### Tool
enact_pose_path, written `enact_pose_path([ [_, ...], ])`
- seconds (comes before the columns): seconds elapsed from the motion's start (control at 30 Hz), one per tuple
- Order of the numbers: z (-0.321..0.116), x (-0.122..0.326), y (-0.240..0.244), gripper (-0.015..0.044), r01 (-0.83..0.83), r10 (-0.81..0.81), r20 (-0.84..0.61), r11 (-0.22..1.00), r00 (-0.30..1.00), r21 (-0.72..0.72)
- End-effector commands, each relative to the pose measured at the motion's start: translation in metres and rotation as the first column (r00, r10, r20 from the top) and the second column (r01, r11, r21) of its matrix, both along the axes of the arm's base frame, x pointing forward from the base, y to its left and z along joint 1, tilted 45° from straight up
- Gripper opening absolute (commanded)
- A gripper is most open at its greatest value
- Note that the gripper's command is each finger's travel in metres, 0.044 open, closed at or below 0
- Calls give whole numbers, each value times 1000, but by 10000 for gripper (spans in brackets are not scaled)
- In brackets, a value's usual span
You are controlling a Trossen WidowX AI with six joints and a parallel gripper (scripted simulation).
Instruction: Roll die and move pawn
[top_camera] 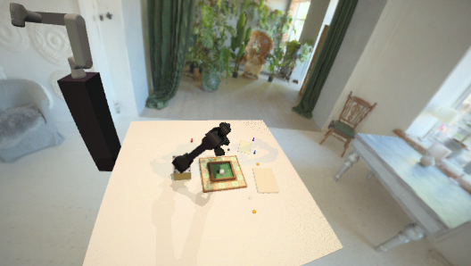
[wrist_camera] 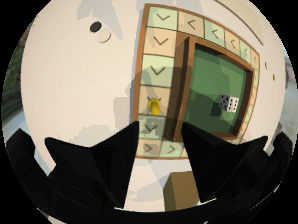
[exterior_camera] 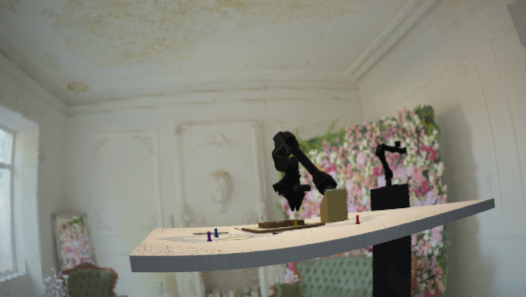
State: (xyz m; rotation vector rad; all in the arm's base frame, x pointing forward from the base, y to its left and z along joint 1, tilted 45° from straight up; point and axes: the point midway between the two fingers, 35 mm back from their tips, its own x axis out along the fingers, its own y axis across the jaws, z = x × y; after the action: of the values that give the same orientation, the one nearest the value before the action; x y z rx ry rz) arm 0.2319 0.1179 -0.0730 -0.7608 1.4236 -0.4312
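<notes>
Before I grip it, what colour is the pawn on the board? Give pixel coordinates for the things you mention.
The pawn [top_camera: 216, 158] [exterior_camera: 296, 223] [wrist_camera: 154, 106] is yellow; wrist view shows it best.

Green curtains [top_camera: 167, 49] flank leafy plants [top_camera: 210, 45]; tufted green sofa [exterior_camera: 331, 276] behind table.

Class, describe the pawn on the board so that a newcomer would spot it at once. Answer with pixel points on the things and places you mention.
On the pale table [top_camera: 147, 214] [exterior_camera: 319, 244] lies a square board [top_camera: 205, 187] [wrist_camera: 142, 65] ringed with arrowed squares around a brown-walled tray [top_camera: 223, 180] [wrist_camera: 180, 85]. On one of those squares, outside the tray wall, stands the small yellow pawn [top_camera: 216, 158] [exterior_camera: 296, 223] [wrist_camera: 154, 106]. It alone is yellow and upright there; the white die [top_camera: 221, 171] [wrist_camera: 229, 103] lies inside the tray.
</notes>
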Motion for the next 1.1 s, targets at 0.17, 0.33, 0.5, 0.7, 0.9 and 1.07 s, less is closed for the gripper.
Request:
enact_pose_path([
  [0.17, -10, 2, -5, 200, 27, -27, 26, 1000, 999, 12],
  [0.33, -14, 2, -9, 200, 27, -27, 26, 1000, 999, 12],
  [0.5, -20, 4, -14, 200, 27, -27, 27, 1000, 999, 12],
  [0.7, -27, 5, -20, 200, 27, -27, 27, 1000, 999, 11],
  [0.9, -33, 7, -27, 200, 27, -27, 27, 1000, 999, 11],
  [1.07, -39, 7, -32, 200, 27, -27, 27, 1000, 999, 10],
])
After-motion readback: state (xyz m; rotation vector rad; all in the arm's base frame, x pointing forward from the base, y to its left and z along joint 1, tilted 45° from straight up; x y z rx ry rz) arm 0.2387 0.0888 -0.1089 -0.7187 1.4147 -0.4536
